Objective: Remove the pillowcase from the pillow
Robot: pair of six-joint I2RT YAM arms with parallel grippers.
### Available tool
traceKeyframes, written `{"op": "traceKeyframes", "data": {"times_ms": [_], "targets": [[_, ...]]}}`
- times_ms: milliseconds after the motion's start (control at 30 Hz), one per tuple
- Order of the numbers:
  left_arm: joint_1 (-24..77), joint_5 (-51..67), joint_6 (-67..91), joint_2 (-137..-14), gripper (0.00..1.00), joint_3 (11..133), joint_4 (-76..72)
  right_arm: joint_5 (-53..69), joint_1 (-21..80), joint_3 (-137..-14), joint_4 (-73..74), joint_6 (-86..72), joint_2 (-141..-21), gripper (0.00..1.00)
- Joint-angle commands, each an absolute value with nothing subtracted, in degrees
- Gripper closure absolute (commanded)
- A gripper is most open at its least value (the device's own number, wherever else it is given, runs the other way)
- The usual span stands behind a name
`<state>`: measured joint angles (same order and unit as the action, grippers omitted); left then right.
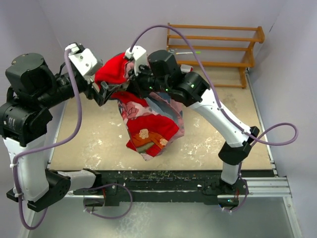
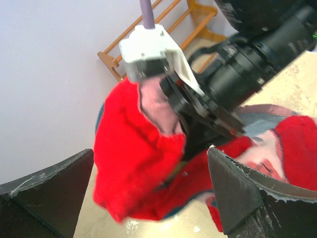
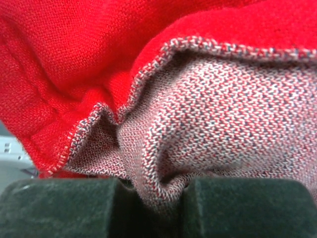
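The red pillowcase (image 1: 148,126) hangs in the air over the table between my two raised arms, its printed side and pale pink inside both showing. My right gripper (image 1: 132,75) is shut on a fold of its hem; in the right wrist view the pale inside (image 3: 223,114) is pinched between the pads (image 3: 64,203). My left gripper (image 1: 103,93) is open just left of the bunched red top. In the left wrist view its fingers (image 2: 233,188) stand wide apart, with the pillowcase (image 2: 133,163) just beyond them. The pillow is hidden or out of view.
A wooden rack (image 1: 213,47) stands at the back right against the wall. The beige table top (image 1: 84,134) lies below the hanging cloth. Purple-grey walls close in at the back and right.
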<state>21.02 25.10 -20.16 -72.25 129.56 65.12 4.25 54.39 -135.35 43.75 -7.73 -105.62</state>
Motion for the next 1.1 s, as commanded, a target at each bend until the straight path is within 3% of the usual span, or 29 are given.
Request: {"op": "traceKeyframes", "data": {"times_ms": [0, 100, 333, 600, 667, 767, 833, 967, 1067], "targets": [[20.8, 23.5, -23.9, -70.6, 0.00, 124.1, 55.6, 12.4, 58.7, -134.6, 36.6, -3.4, -102.9, 1.00], [20.8, 25.1, -29.0, -70.0, 0.00, 121.8, 57.5, 14.9, 59.8, -134.4, 36.8, -2.7, -102.1, 1.00], [20.8, 31.8, -34.8, -69.8, 0.10, 129.2, 70.8, 20.8, 59.3, -127.2, 30.1, -2.5, -93.6, 1.00], [20.8, 34.0, -37.6, -65.6, 0.18, 126.5, 73.0, 22.0, 59.2, -135.8, 35.8, -3.4, -101.3, 1.00], [20.8, 28.9, -37.6, -64.1, 0.33, 122.8, 68.6, 22.0, 59.2, -136.7, 36.7, -3.6, -102.8, 1.00], [20.8, 21.5, -36.4, -61.0, 0.69, 116.2, 58.8, 21.9, 59.1, -134.6, 36.5, -3.7, -103.3, 1.00], [20.8, 17.2, -35.4, -59.2, 0.85, 112.4, 51.7, 21.9, 59.2, -131.9, 35.7, -3.7, -102.9, 1.00], [20.8, 10.2, -33.7, -58.1, 1.00, 108.2, 44.5, 22.1, 59.2, -127.2, 33.7, -4.2, -101.7, 1.00], [20.9, 7.5, -33.0, -58.0, 1.00, 106.0, 42.7, 22.6, 59.1, -125.6, 33.4, -4.2, -101.1, 1.00]]}}
